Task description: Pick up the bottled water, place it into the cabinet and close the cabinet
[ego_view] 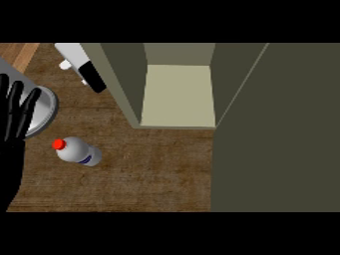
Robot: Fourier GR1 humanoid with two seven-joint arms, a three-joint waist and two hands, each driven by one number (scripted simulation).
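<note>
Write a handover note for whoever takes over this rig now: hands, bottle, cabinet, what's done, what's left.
Left hand: open, fingers up, resting at the view's left edge, holding nothing.
Right hand: not in view.
Pale plastic water bottle with a red cap: on the brown wooden counter, apart from the hand, left of the cabinet opening and nearer the robot.
Olive-green cabinet: open, pale inside, bottle not in it.
Done: nothing yet.
Left: grasp bottle, place it inside, close cabinet.
</note>
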